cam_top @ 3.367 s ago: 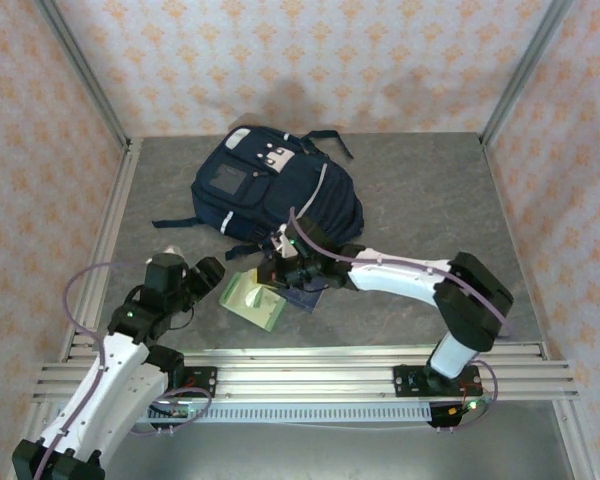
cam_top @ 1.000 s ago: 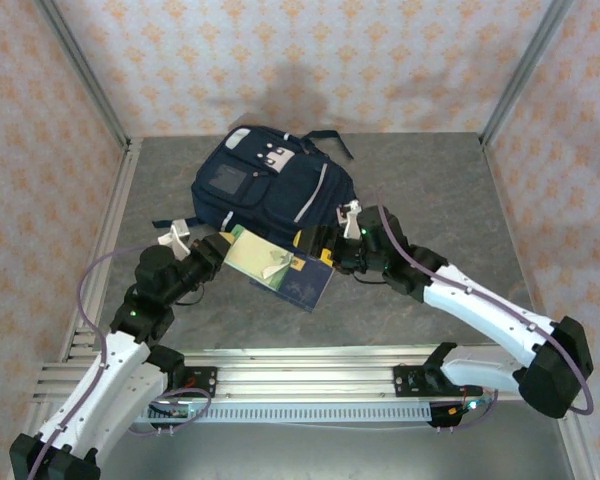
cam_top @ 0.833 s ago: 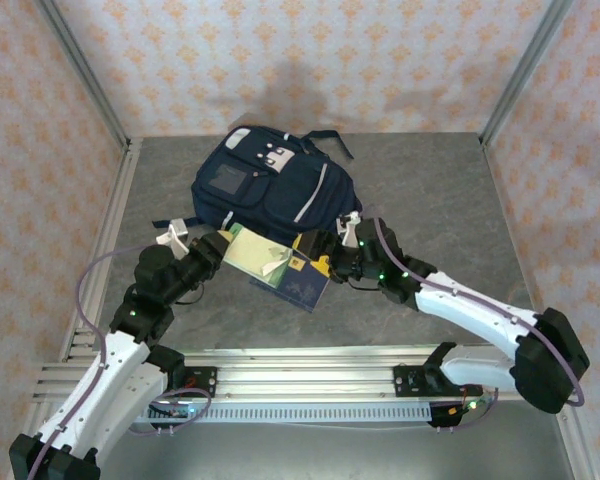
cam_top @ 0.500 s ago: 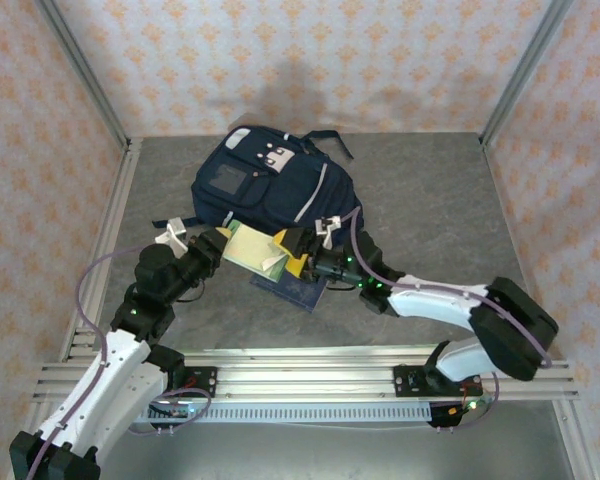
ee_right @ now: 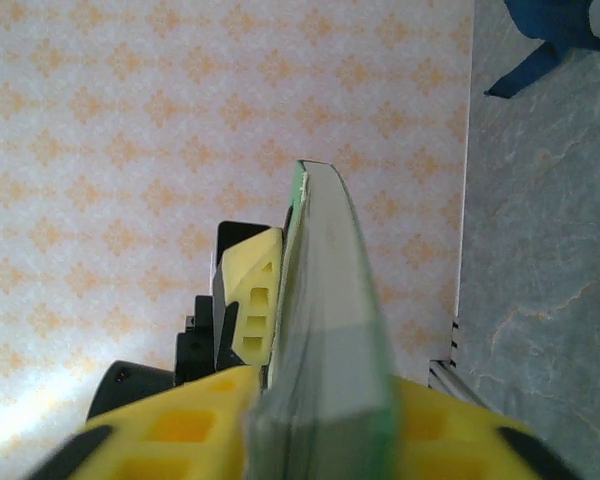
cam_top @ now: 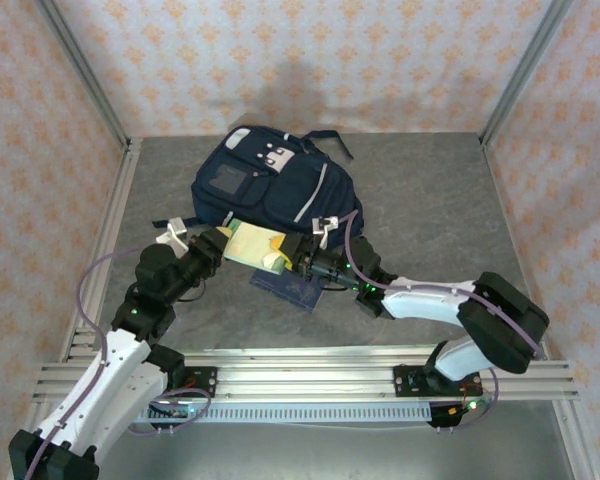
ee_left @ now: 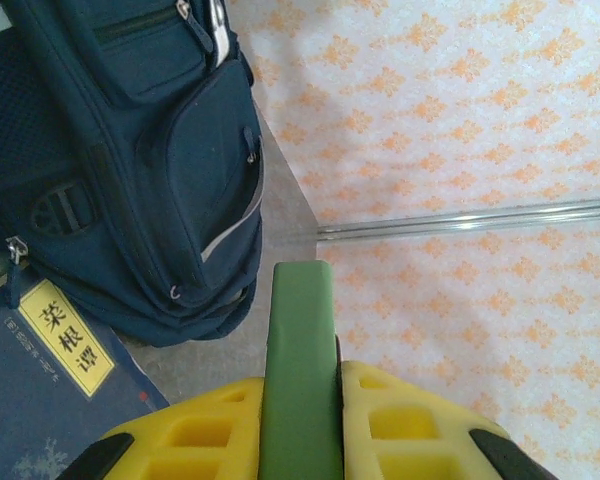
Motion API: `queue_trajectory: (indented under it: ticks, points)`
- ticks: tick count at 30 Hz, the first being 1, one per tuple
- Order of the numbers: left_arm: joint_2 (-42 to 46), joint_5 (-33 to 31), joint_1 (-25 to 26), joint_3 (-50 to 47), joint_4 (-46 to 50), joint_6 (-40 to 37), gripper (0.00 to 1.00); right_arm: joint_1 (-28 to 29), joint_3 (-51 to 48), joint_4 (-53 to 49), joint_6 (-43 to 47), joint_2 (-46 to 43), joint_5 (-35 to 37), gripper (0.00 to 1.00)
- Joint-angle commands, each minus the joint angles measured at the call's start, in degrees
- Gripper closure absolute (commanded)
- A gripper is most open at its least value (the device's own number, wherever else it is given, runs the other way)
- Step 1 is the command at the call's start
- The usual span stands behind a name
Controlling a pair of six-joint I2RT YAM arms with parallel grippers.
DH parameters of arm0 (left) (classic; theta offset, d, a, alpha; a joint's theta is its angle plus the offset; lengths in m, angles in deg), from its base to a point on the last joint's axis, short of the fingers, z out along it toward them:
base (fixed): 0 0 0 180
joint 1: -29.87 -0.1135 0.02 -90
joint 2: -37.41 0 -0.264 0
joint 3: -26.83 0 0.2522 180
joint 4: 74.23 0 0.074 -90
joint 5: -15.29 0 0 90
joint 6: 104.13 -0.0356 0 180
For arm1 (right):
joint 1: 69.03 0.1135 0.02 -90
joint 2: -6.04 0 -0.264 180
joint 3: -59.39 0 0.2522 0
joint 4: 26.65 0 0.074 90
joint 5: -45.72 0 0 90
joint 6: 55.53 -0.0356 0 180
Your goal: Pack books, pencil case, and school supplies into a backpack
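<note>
Here we are with the green-edged packet (cam_top: 251, 245) caught from both ends. The left fingers (ee_left: 405, 420) are clamped on it: from the left wrist we see the packet's green edge (ee_left: 300, 360) standing straight up between the two yellow pads, both pads tight against its faces with no gap. Over at the other end, the right fingers (ee_right: 185, 430) are closed on it too. From the right wrist the packet (ee_right: 330, 330) runs away from the pads edge-on, pale face and green rim, and a yellow pad of the left arm is pressed to its far end.

From above, the packet spans from one pair of fingers to the other and takes up the whole stretch between them. The backpack (cam_top: 270, 185) lies flat on the desk (cam_top: 430, 200) just beyond both pairs of fingers, its near edge close to the packet. A navy book (cam_top: 292, 288) lies on the desk on the near side of the right fingers, partly under the packet. In the left wrist view, that book (ee_left: 40, 420) shows its yellow label, off to one side of the left fingers and right up against the backpack's bottom edge (ee_left: 130, 170).
</note>
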Motion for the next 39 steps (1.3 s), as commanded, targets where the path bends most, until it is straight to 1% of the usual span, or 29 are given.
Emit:
queue_trajectory:
  ticks: [1,3,4,5,6,9,10,11,12,14,16,17,19,22,24,25,27,30,32,34,36,39]
  points:
    - [-1.7,-0.6,0.1,1.2,0.0,-1.5,0.97,0.1,0.5,-0.9,3.7,-3.1,0.6,0.88]
    - [-2.7,-0.2,0.1,1.7,0.5,-2.2,0.97,0.1,1.2,-4.3,5.4,-3.8,0.4,0.98]
    - [-3.1,-0.3,0.1,2.3,1.5,-3.0,0.94,0.0,1.6,-7.2,6.9,-4.5,0.7,1.0]
    - [-3.3,-0.5,0.1,3.1,2.9,-4.0,0.9,-0.1,1.9,-10.0,8.4,-5.3,1.2,1.0]
    - [-3.5,-0.9,0.1,4.2,4.6,-5.4,0.82,-0.7,2.4,-13.8,10.1,-6.7,2.0,1.0]
    - [-5.7,-1.2,0.1,9.1,10.0,-12.3,0.51,-4.3,5.2,-30.7,16.5,-12.6,6.0,1.0]
    - [-7.3,-0.7,0.2,11.2,11.6,-14.9,0.44,-5.8,6.8,-36.8,19.0,-14.5,8.0,1.0]
    - [-9.0,-0.4,0.6,13.0,12.9,-16.8,0.39,-7.1,8.5,-41.6,22.1,-16.8,9.8,1.0]
    - [-11.5,-0.4,1.3,15.4,14.9,-19.0,0.35,-8.2,11.0,-47.6,26.3,-18.5,12.6,1.0]
    - [-16.6,-2.2,3.7,19.9,18.4,-23.7,0.32,-9.7,16.5,-57.7,33.7,-20.5,19.8,1.0]
    - [-23.3,-5.8,7.6,26.1,22.5,-29.3,0.3,-11.1,21.9,-64.8,39.9,-20.8,28.4,1.0]
    - [-26.4,-7.6,9.4,29.1,24.3,-31.6,0.29,-12.0,23.7,-66.1,41.6,-20.7,31.0,1.0]
    - [-35.3,-11.8,13.4,38.0,29.7,-36.5,0.28,-14.5,26.8,-66.8,43.5,-20.0,35.9,1.0]
    - [-48.5,-18.7,18.1,53.4,39.0,-43.8,0.23,-18.5,28.8,-62.5,43.4,-18.6,39.3,1.0]
    - [-57.2,-23.0,20.4,63.1,43.5,-47.9,0.19,-21.6,29.9,-57.6,42.3,-16.9,41.1,1.0]
    - [-61.6,-25.9,21.2,68.0,45.7,-49.5,0.17,-22.9,30.8,-54.7,42.0,-15.4,43.0,1.0]
    - [-69.4,-28.9,21.6,76.8,49.8,-52.0,0.15,-24.5,31.8,-49.4,40.5,-12.1,47.6,1.0]
    - [-81.0,-30.6,21.9,88.0,54.6,-54.0,0.14,-24.9,28.4,-38.2,36.5,-8.7,54.4,1.0]
    - [-85.9,-29.7,21.9,92.9,55.3,-54.9,0.13,-25.3,25.8,-32.0,34.8,-6.9,56.4,1.0]
    - [-90.5,-28.9,21.9,97.6,56.0,-55.6,0.13,-26.1,24.9,-30.2,34.2,-6.0,56.5,1.0]
    - [-95.0,-28.0,21.9,102.9,57.1,-56.7,0.13,-26.3,23.9,-28.5,36.6,-6.0,55.4,1.0]
    - [-101.7,-29.5,21.9,110.7,59.7,-58.4,0.13,-27.4,22.3,-26.8,39.2,-6.6,53.7,1.0]
